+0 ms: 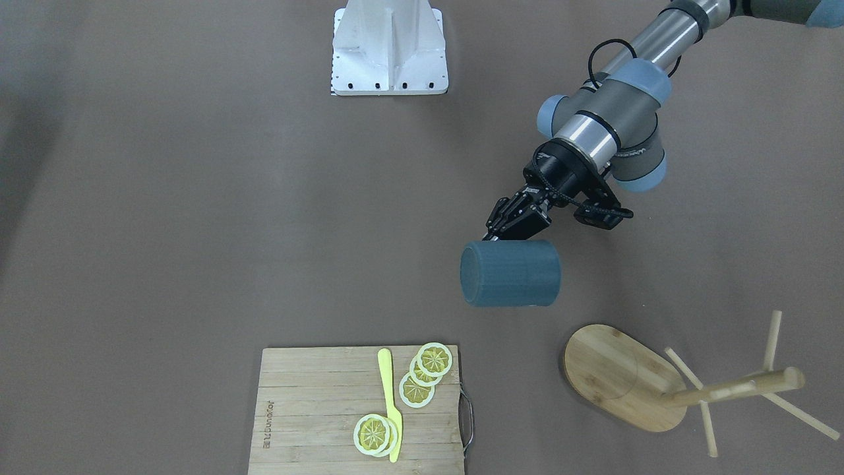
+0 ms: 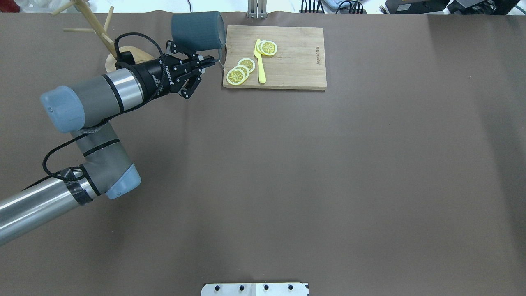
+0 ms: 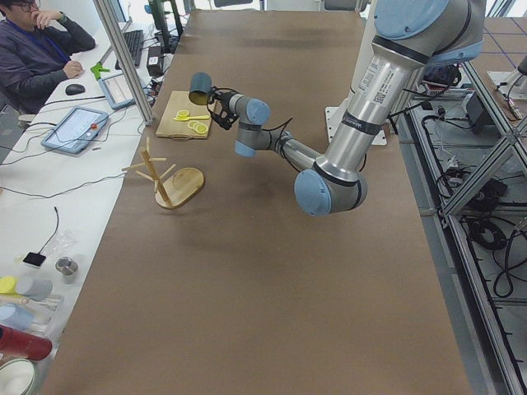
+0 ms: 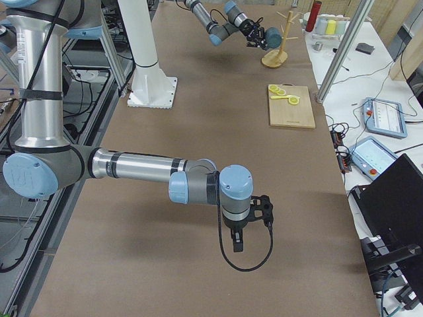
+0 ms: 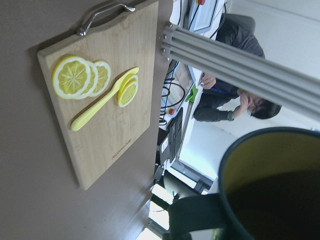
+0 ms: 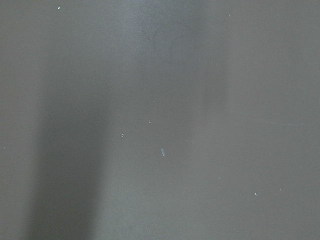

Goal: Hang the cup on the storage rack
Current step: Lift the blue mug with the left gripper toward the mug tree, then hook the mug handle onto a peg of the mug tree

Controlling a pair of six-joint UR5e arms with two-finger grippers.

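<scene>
- The left end effector (image 1: pixel 496 232) has its two fingers drawn in close on the cup (image 1: pixel 511 272), gripping it on the side that faces the robot. The exact spot they pinch is hidden behind the cup's body.
- The cup sits at the tip of this end effector, lifted off the table (image 1: pixel 198 198) and lying on its side. Its closed blue-grey bottom points to the robot's right and its mustard-yellow mouth points to the robot's left.
- In the left wrist view, the cup's dark rim and yellow inside fill the lower right corner, close to the camera.
- The storage rack (image 1: pixel 623 376) stands upright on the table beyond the left end effector and off to the robot's left of it. It is near the cup but apart from it, and its thin pegs spread out from the round post.
- A slatted cutting board (image 1: pixel 316 409) lies beyond the same end effector, on the robot's right of it. The board's metal handle is on the edge nearest the cup.
- On the board lie several lemon slices (image 1: pixel 432 359), with a yellow knife (image 1: pixel 390 402) laid between two groups of them.
- The right end effector (image 4: pixel 238 246) is well apart from the cup, the rack and the board, and points down over the brown table. It shows only in the side view, so it is not possible to tell how far it is open.
</scene>
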